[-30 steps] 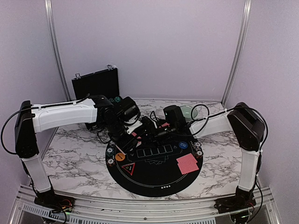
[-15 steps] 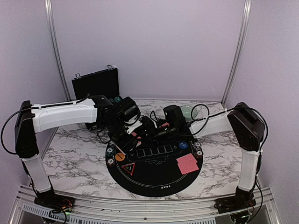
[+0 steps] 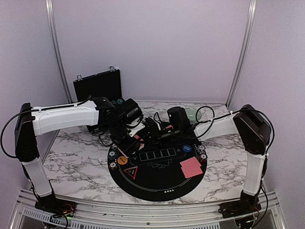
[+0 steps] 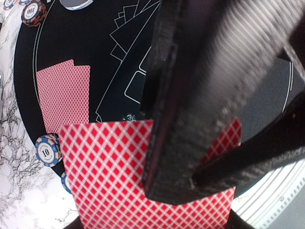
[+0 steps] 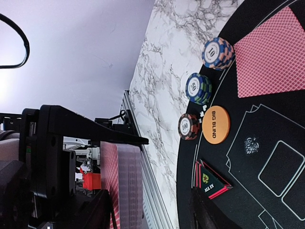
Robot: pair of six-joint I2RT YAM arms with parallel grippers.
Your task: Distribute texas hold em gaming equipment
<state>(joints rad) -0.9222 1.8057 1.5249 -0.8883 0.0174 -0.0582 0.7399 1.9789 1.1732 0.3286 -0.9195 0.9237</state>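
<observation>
My left gripper (image 3: 129,139) is shut on a deck of red-backed playing cards (image 4: 109,176) above the far left rim of the round black mat (image 3: 157,183). My right gripper (image 3: 147,135) meets it from the right. Its jaws stand open, and one dark finger (image 4: 200,119) lies across the deck's top card. In the right wrist view the deck (image 5: 126,186) shows edge-on between those fingers. Dealt cards (image 3: 191,167) lie face down at the mat's right. An orange button disc (image 3: 123,160), a blue disc (image 3: 187,149) and chip stacks (image 5: 198,88) sit along the mat's rims.
A red-edged triangular ALL IN marker (image 5: 212,180) lies near the orange disc. A black hard case (image 3: 97,85) stands at the back left and a pale green bowl (image 3: 193,114) sits behind the right arm. Marble table (image 3: 76,162) surrounds the mat.
The right gripper's jaws have come slightly closer together at the deck. Both arms have hardly moved.
</observation>
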